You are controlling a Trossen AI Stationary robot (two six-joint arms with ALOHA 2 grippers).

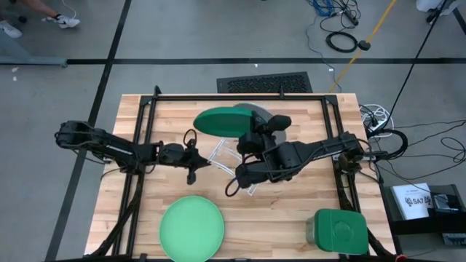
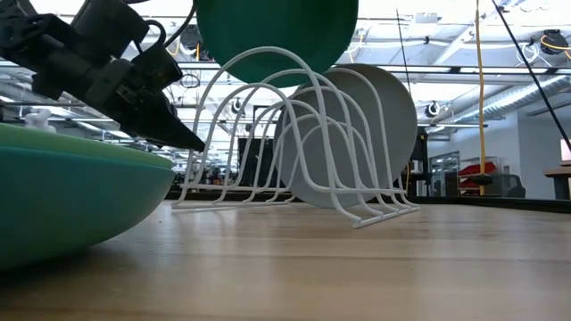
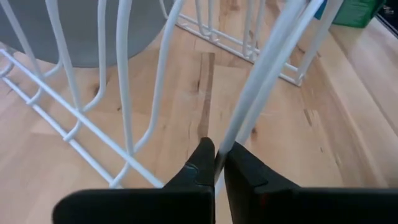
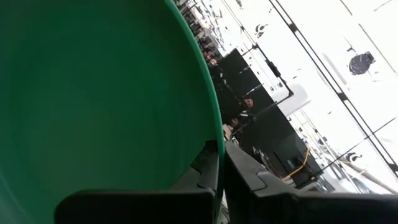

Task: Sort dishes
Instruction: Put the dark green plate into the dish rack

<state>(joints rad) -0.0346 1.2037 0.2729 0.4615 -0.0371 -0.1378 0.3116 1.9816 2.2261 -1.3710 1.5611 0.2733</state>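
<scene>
While my right gripper (image 4: pixel 219 163) pinches the rim of the dark green plate (image 1: pixel 224 121), holding it above the white wire rack (image 2: pixel 294 152), the grey plate (image 2: pixel 375 134) stands upright in a rack slot just behind. My left gripper (image 3: pixel 214 163) is clamped on one rack wire at the rack's near end.

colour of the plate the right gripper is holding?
Dark green plate, pinched by the right gripper; high view shows it best.
</scene>
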